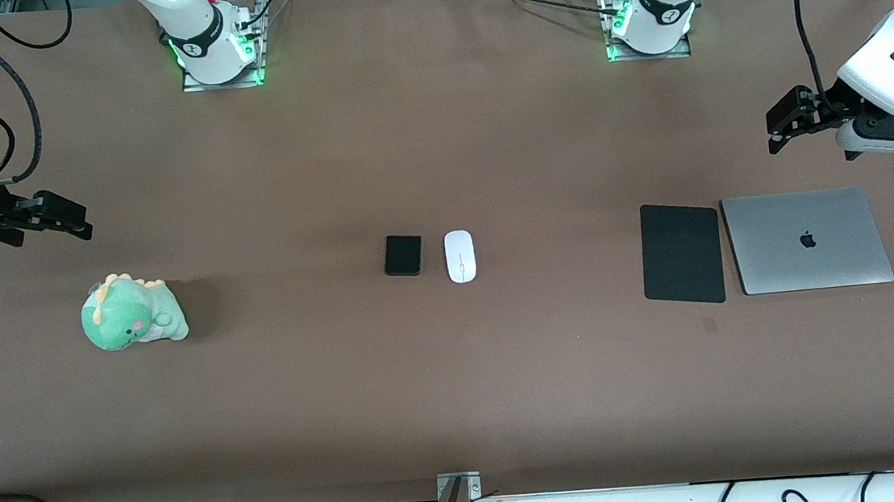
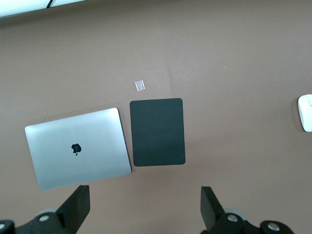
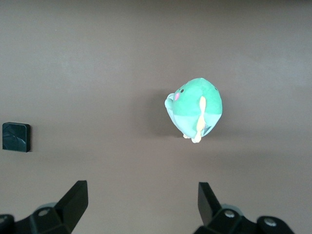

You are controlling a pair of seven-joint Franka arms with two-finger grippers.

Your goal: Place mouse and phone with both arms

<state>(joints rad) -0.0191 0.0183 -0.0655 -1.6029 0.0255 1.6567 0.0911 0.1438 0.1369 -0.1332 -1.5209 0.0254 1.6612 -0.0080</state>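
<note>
Right gripper [image 1: 79, 221] hung above bare table at the right arm's end, its fingers spread wide with nothing between them, as the right wrist view confirmed [image 3: 139, 207]. On the table near it, closer to the front camera, sat a green plush dinosaur [image 1: 133, 312], upright. At mid-table lay the phone [image 1: 403, 255], a small black slab lying flat, and just beside it, toward the left arm's end, the mouse [image 1: 460, 256], white with a thin grey line down its middle; the two were close but not touching. Neither item was held. Further toward the left arm's end lay a flat black mouse pad [image 1: 682, 253], and just beside that a closed silver laptop [image 1: 808, 240]; a narrow strip of table separated them. A small pale scrap [image 2: 140, 85] lay near the pad. Left gripper [image 1: 776, 125] hung above the table at the left arm's end, near the laptop, fingers likewise parted and empty [image 2: 146, 207]. Both arms were clear of the task items.
</note>
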